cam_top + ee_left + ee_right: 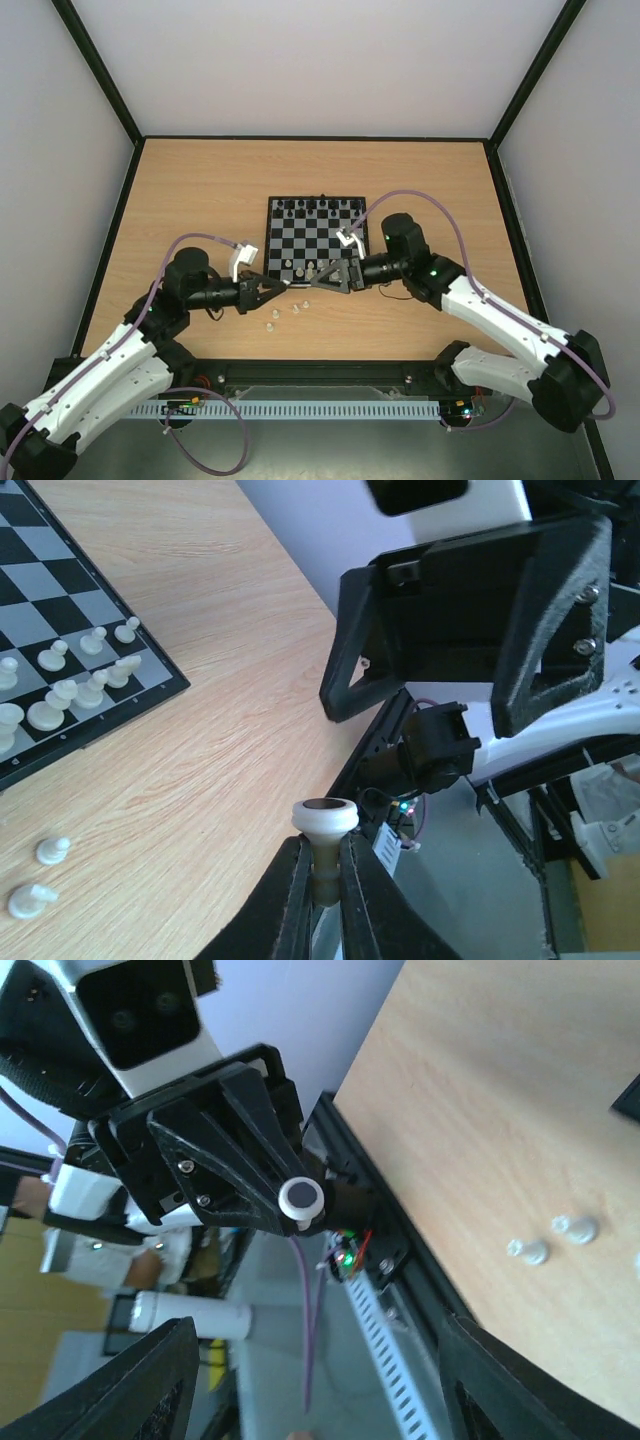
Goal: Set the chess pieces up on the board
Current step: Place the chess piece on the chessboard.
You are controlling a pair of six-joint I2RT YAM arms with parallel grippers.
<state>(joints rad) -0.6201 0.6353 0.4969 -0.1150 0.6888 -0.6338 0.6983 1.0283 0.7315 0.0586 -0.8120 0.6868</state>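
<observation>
- My left gripper (283,287) hangs just off the near edge of the board (320,240), over the table (200,190). Its fingers (285,900) are pinched tight on the stem of one white piece (324,820), whose round base points away from the wrist.
- My right gripper (318,281) faces the left one nose to nose at the board's near edge. Its fingers (150,1380) are spread wide with nothing between them, and in its wrist view the held piece sits straight ahead.
- The board lies square in the middle of the table. Several white pieces (60,695) stand on its near rows, and the black pieces (315,208) line the far rows.
- Four loose white pieces (272,318) lie on the wood near the board's near edge, close to my left gripper.
</observation>
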